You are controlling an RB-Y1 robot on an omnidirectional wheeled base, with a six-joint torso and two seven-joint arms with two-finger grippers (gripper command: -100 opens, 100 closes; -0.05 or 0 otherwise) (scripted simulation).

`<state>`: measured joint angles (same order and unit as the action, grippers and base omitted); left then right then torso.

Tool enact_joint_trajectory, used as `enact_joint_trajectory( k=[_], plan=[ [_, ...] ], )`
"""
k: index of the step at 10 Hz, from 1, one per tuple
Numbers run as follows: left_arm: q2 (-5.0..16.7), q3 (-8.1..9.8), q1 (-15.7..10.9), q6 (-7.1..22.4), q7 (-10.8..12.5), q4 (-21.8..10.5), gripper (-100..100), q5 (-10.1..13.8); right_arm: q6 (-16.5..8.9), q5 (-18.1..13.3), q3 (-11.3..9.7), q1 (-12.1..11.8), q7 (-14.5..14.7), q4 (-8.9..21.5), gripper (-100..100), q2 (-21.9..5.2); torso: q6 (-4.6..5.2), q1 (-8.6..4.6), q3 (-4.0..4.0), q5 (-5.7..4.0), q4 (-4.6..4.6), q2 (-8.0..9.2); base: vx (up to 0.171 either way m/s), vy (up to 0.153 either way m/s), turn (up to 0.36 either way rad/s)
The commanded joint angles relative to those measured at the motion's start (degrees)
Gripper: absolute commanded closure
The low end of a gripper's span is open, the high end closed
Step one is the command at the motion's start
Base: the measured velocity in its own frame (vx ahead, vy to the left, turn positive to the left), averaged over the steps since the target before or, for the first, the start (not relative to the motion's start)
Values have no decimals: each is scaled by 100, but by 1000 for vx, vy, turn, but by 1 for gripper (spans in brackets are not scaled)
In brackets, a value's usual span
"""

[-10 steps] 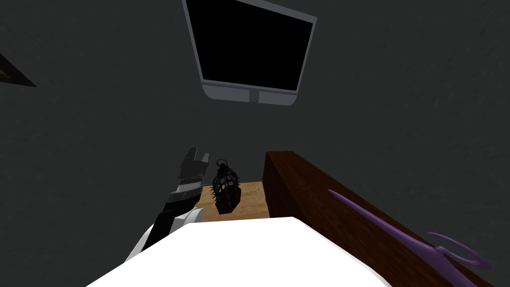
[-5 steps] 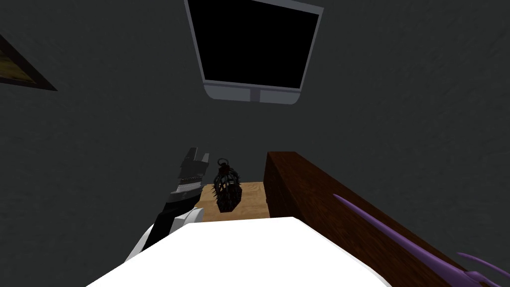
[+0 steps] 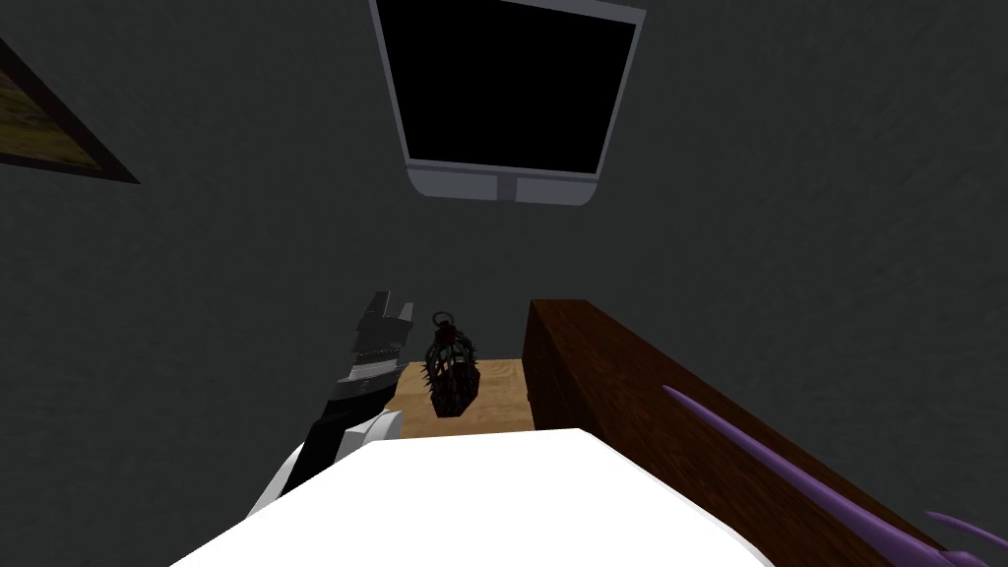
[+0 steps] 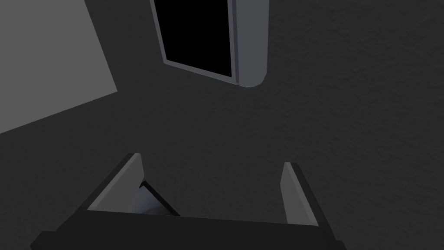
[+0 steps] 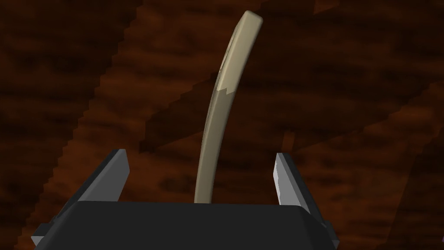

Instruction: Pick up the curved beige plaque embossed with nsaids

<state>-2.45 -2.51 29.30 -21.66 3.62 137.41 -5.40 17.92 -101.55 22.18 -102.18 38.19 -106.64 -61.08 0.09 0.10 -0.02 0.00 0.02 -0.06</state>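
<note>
Dark brown wood [image 5: 78, 78] backs our right gripper [image 5: 200, 153]; its fingers stand spread, and the curved beige plaque [image 5: 225, 82] rises edge-on between them, touching neither. Our left gripper [image 3: 392, 303], also spread, hangs near a dark cage [image 3: 450, 374].

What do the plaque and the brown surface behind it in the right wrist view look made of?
Plaque: plain beige, matte and smooth, a thin curved slab seen edge-on; it could be plastic, ceramic or stone, and the look leaves that open. Brown surface: likely wood, dark reddish brown with streaky grain bands and little sheen.
</note>
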Motion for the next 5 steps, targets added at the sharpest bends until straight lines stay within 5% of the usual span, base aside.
enact_joint_trajectory(
  k=[1,2,3,5],
  plan=[
    [0,0,0,0,0,0,0,0,10,-28,-132,191,5,142,-100,-7,0,0,0,0,0,0,-10,5,27],
    [0,0,0,0,0,0,0,0,1,-28,-84,115,7,81,-100,6,1,0,0,0,0,-1,0,0,0],
    [0,0,0,0,0,0,0,0,2,-33,-94,126,4,90,100,6,1,0,-1,1,-1,-2,0,0,0],
    [0,0,0,0,0,0,0,0,3,-30,-94,122,1,92,100,9,-3,0,-3,-1,-1,-6,0,0,0]
  ],
)
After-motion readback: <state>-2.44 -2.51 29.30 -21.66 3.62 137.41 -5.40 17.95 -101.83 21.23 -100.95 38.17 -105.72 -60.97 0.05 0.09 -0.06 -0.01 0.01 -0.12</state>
